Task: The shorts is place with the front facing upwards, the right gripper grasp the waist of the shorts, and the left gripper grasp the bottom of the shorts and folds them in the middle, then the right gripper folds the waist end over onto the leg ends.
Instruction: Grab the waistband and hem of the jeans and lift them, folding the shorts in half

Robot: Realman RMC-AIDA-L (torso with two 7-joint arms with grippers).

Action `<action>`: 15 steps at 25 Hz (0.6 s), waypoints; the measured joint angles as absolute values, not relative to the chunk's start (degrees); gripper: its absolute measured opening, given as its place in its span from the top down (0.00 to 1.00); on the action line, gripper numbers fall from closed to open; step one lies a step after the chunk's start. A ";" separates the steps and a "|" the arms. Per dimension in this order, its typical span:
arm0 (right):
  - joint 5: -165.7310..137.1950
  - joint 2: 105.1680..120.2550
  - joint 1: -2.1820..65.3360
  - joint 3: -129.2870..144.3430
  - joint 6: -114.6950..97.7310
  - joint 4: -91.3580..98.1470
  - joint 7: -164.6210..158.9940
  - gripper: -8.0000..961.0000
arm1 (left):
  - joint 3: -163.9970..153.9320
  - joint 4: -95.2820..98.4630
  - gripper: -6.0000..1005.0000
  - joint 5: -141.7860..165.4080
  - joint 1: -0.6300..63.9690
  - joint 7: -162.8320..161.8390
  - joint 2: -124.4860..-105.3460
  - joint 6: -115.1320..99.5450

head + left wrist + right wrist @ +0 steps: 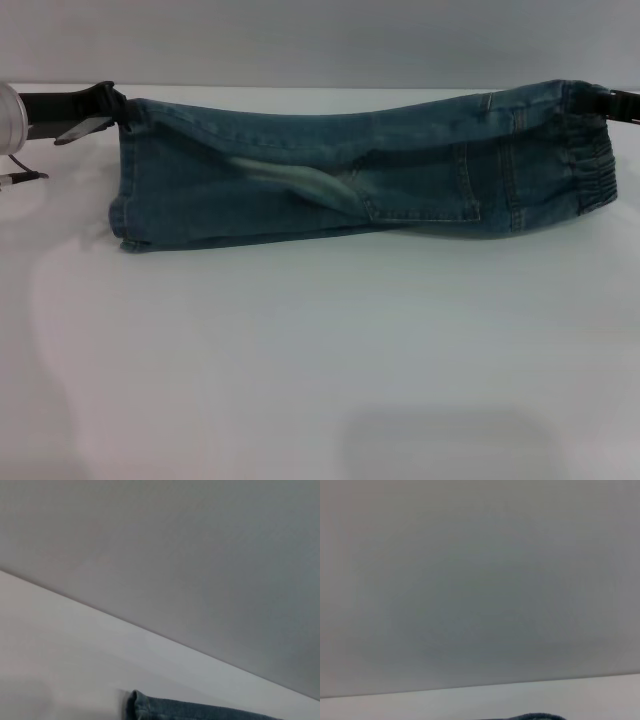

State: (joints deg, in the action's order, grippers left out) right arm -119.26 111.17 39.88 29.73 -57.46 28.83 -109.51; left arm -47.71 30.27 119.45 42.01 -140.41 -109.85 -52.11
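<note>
The shorts (350, 175) hang folded lengthwise between both arms, their lower edge resting on the white table (320, 380). The left gripper (118, 112) is shut on the upper corner of the bottom of the shorts (125, 200), whose flat hems face left. At the far right, the right gripper (592, 100) is shut on the top of the waist of the shorts (597, 172), the ruched band. A pale faded patch (300, 183) and a back pocket (420, 185) show. A hem of the shorts (190, 711) appears in the left wrist view, and a dark sliver of the shorts (535, 716) in the right wrist view.
A grey wall (320, 40) rises behind the table's far edge. A thin dark cable end (22, 178) lies at the left edge, below the silver left arm (8, 115).
</note>
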 joint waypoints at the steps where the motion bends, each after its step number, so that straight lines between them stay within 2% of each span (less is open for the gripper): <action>1: -119.25 111.16 39.91 29.73 -57.46 28.83 -109.50 0.98 | -47.68 30.28 0.92 119.45 42.01 -140.39 -109.89 -52.12; 13: -119.18 111.26 39.99 29.70 -57.86 28.83 -109.18 0.98 | -47.09 30.36 0.91 118.92 41.72 -140.74 -111.04 -48.99; 15: -119.17 111.31 39.99 29.70 -57.90 28.83 -109.17 0.97 | -47.06 30.38 0.86 118.82 41.64 -140.88 -111.14 -48.45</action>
State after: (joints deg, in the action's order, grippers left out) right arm -119.17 111.31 39.99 29.70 -57.90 28.83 -109.17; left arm -47.06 30.38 118.82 41.64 -140.89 -111.14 -48.45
